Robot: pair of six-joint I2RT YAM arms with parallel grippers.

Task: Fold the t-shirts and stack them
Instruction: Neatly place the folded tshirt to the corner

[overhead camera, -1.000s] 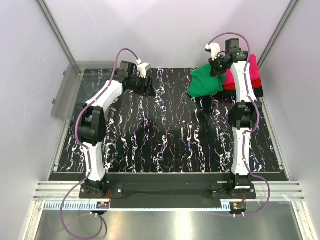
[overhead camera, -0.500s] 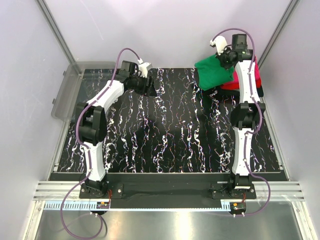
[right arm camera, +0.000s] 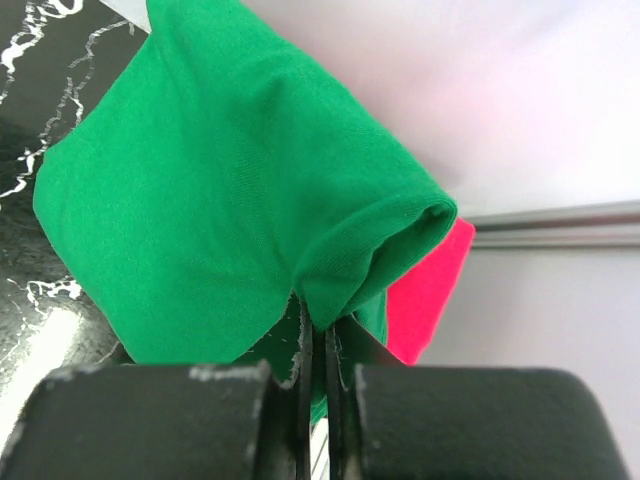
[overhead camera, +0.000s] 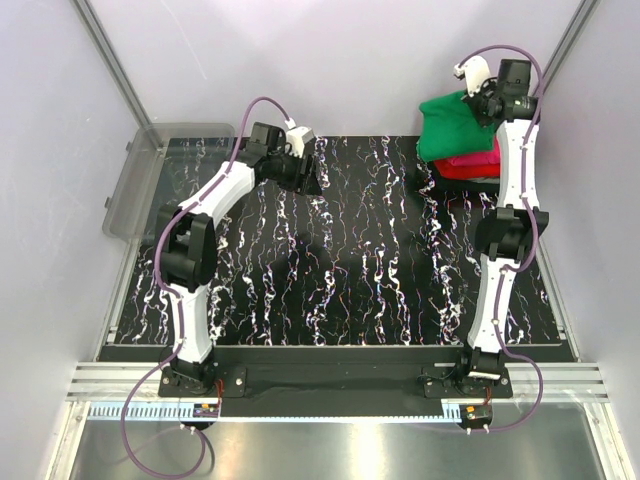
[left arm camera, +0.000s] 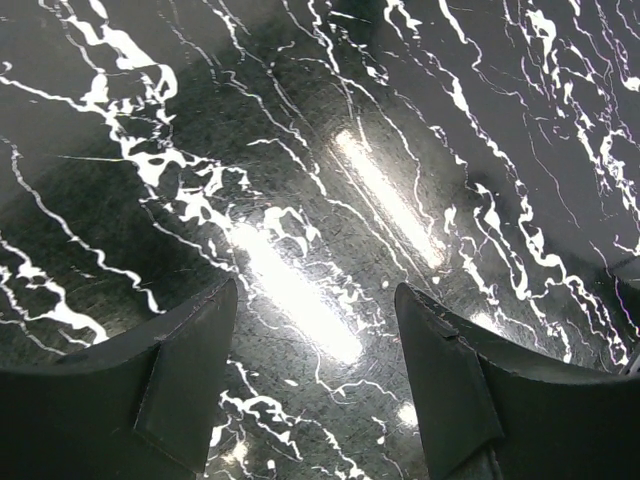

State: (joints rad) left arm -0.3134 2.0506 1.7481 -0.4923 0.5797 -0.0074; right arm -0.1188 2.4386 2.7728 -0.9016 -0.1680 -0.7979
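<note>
Two black fingers of the right gripper are pinched tight on a rolled fold of the bright green t-shirt, with only a thin slit between them where the cloth goes in. In the right wrist view the shirt spreads away from the fingers as a folded green panel. Its lower left side is over the black marbled tabletop and its top is against the pale back wall. Just right of the gripped fold, a strip of the magenta-pink t-shirt shows.

From above, the right gripper is stretched out over the far right corner of the tabletop. The green t-shirt is bunched just left of and below it, covering most of the pile beneath. Under the green edge, the magenta-pink t-shirt and a red t-shirt lie stacked in that corner. Whether the green cloth touches the pile, I cannot tell.

The left gripper stands partly open, with nothing between its fingers, only bare marbled tabletop below. In the top view the left gripper is near the far edge of the tabletop, left of centre and well apart from the shirts. A clear grey bin sits at the far left corner.
</note>
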